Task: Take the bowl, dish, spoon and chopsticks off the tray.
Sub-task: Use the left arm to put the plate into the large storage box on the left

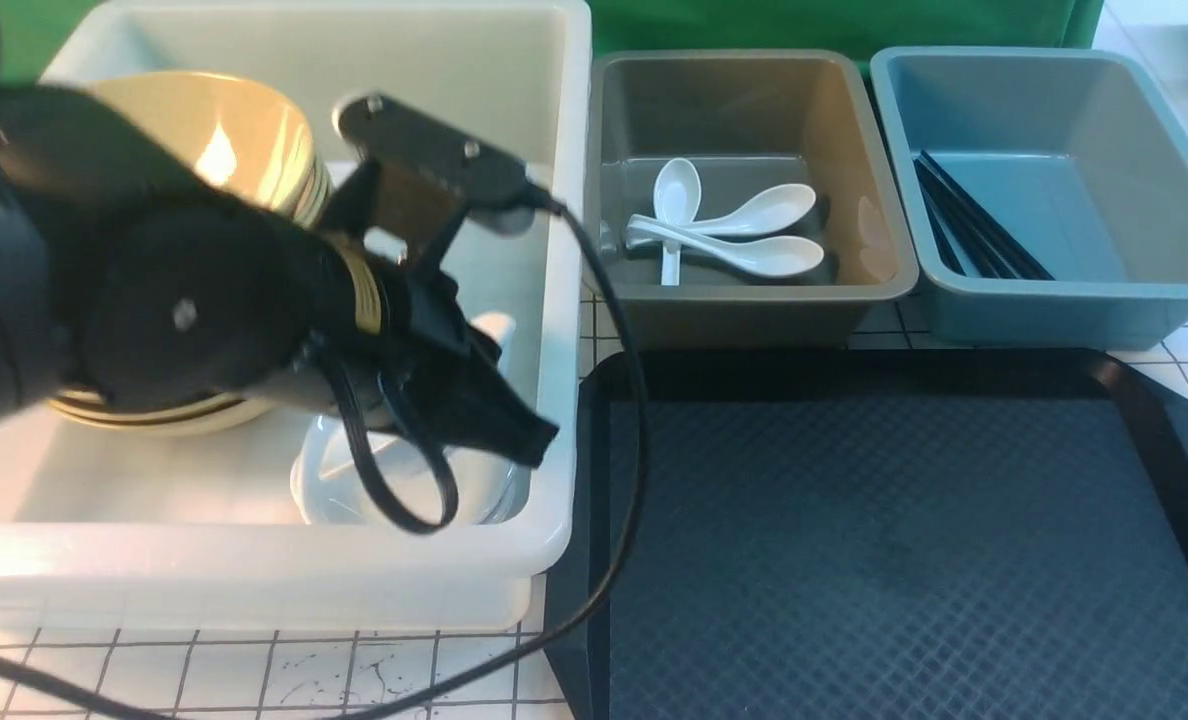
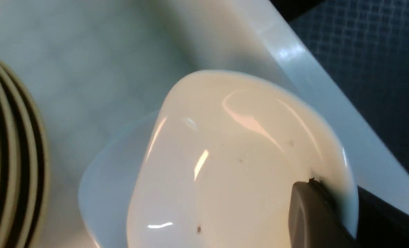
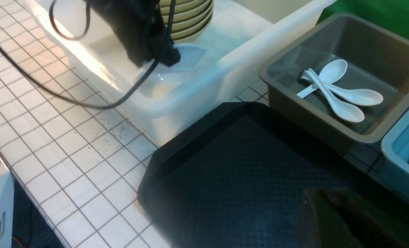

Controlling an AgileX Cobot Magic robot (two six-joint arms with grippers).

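The black tray point(image 1: 904, 540) lies bare at the front right. My left gripper point(image 1: 526, 438) hangs inside the white tub, shut on the rim of a small white dish point(image 2: 232, 158) that is tilted above another white dish point(image 2: 101, 186). One grey finger point(image 2: 307, 217) presses on the dish's inside. A stack of tan-yellow bowls point(image 1: 244, 140) stands in the tub behind my left arm. White spoons point(image 1: 744, 235) lie in the grey bin, and black chopsticks point(image 1: 974, 230) in the blue bin. My right gripper point(image 3: 332, 206) is shut and empty above the tray point(image 3: 242, 172); the front view does not show it.
The deep white tub point(image 1: 554, 300) stands left of the tray, with its wall close to my left gripper. The grey bin point(image 1: 874, 260) and blue bin point(image 1: 1134, 300) stand behind the tray. My left arm's cable point(image 1: 634, 420) droops over the tub's rim onto the tiled table point(image 3: 70, 144).
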